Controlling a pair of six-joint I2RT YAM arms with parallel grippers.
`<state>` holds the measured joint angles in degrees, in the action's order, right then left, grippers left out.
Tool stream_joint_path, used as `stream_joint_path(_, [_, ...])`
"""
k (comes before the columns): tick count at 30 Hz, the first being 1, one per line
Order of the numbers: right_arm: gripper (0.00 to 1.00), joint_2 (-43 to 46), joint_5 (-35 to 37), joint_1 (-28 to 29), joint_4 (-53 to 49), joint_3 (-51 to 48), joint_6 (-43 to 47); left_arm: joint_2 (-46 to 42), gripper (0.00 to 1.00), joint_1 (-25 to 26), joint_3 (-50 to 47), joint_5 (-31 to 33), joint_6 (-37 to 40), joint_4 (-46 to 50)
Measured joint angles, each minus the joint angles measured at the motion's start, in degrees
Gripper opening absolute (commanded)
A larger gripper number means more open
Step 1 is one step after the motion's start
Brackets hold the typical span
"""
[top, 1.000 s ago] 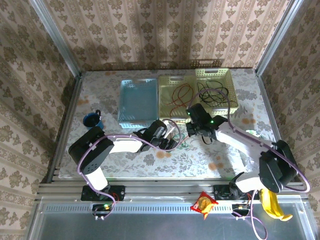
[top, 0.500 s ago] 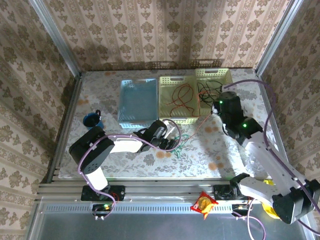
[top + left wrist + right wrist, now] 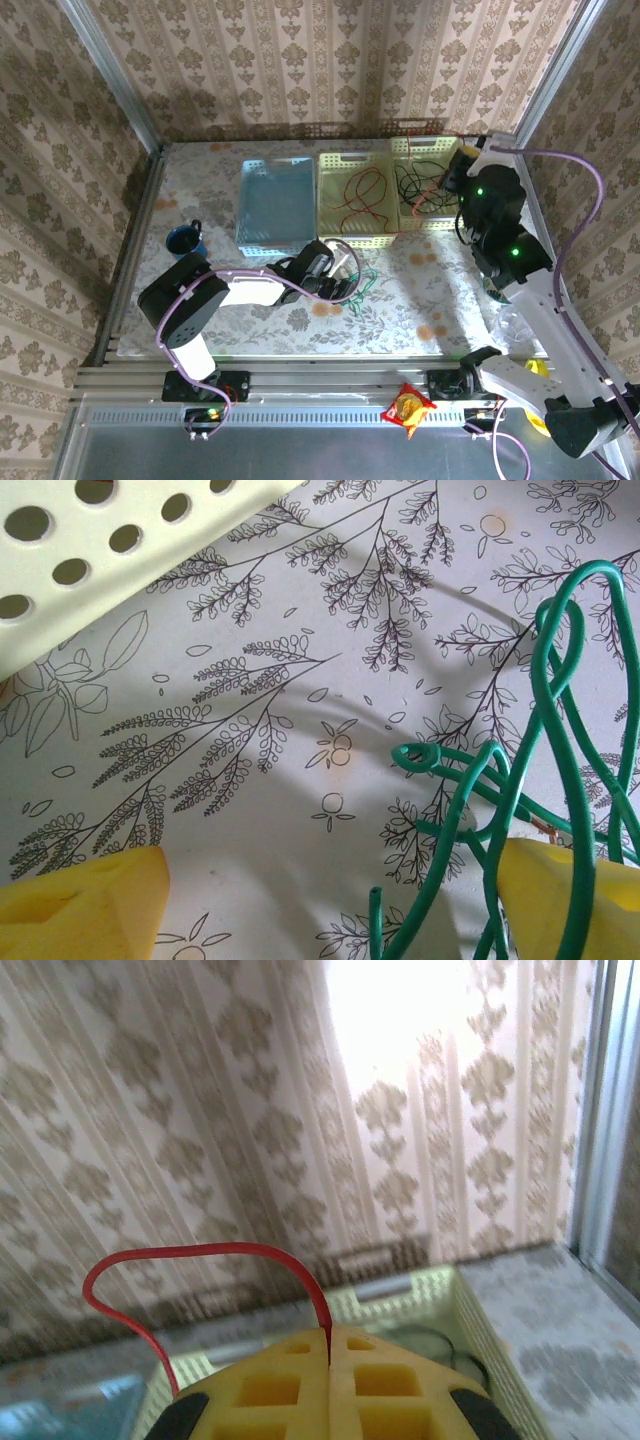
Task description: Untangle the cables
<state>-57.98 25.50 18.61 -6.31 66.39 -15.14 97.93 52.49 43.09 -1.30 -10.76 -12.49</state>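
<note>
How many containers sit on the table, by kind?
Baskets: 3 (blue basket, cream basket, lime basket)
Cups: 1 (blue cup)
Total: 4

**Lighting and Image Quality**

Top view: bright, even overhead light. Glare is strongest on the white segments of the left arm. Soft shadows lie on the counter (image 3: 420, 300) beneath the arms and along the back wall.

Left wrist view: sharp. The green cable (image 3: 555, 730) is crisp, and broad soft shadows cross the counter.

Right wrist view: soft overall. The wallpaper (image 3: 150, 1110) is blown out at top centre, and the red cable (image 3: 200, 1250) is slightly blurred.
</note>
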Motion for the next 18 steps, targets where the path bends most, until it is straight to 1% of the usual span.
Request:
stream_joint_path(6, [0.01,-6.9,-2.2,-0.4,6.4,9.0,0.6,0.0,0.86,0.3,-0.5,0.1,-0.2,-0.8])
stream_joint_path(9, [0.01,-10.9,-3.0,-0.5,8.1,12.0,1.3,0.0,0.86,0.4,-0.8,0.2,-0.4,-1.2])
stream_joint_path(13, [0.02,-17.2,-4.4,-0.7,8.9,13.4,1.5,-0.1,0.86,0.4,-1.1,0.3,-0.6,-1.7])
stream_joint_path(18, [0.03,-27.6,-7.3,-0.8,6.1,13.0,-1.3,-0.2,0.87,0.4,-1.1,0.5,-0.8,-1.7])
